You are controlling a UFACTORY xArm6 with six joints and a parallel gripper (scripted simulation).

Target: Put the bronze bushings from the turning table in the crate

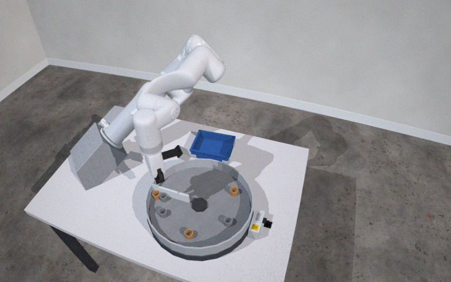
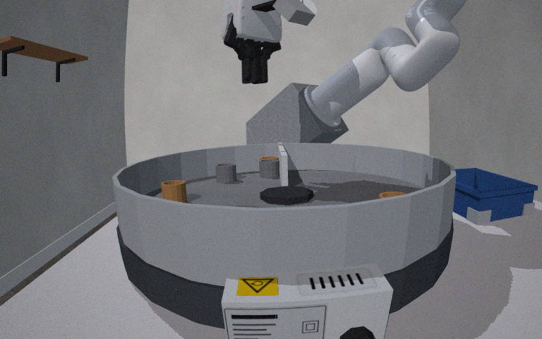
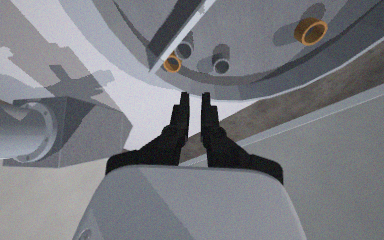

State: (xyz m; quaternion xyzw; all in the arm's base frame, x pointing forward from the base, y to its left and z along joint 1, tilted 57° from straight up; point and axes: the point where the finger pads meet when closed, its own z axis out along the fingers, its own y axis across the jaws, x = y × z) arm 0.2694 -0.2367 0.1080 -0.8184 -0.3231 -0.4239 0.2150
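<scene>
The turning table [image 1: 206,225] [image 2: 279,235] [image 3: 255,40] carries three bronze and three steel bushings, all upright. One bronze bushing [image 1: 155,197] [image 2: 269,158] [image 3: 166,62] is by the white bar, close beside a steel bushing [image 1: 162,197] [image 2: 269,170] [image 3: 184,50]. Another bronze bushing [image 1: 188,236] [image 2: 173,192] [image 3: 300,33] is near the front wall, and a third bronze bushing [image 1: 234,192] is at the back right. Other steel bushings [image 1: 162,212] [image 1: 228,221] stand apart. The blue crate [image 1: 209,155] [image 2: 504,207] looks empty. My gripper [image 1: 159,181] [image 2: 254,82] [image 3: 195,103] is nearly shut, empty, high above the table's rim.
The white bar [image 1: 176,194] [image 2: 283,167] [image 3: 181,36] reaches from the rim toward the black hub [image 1: 199,204] [image 2: 286,195]. A raised wall rings the disc. A control box [image 1: 256,225] [image 2: 303,297] stands outside the wall, opposite the arm.
</scene>
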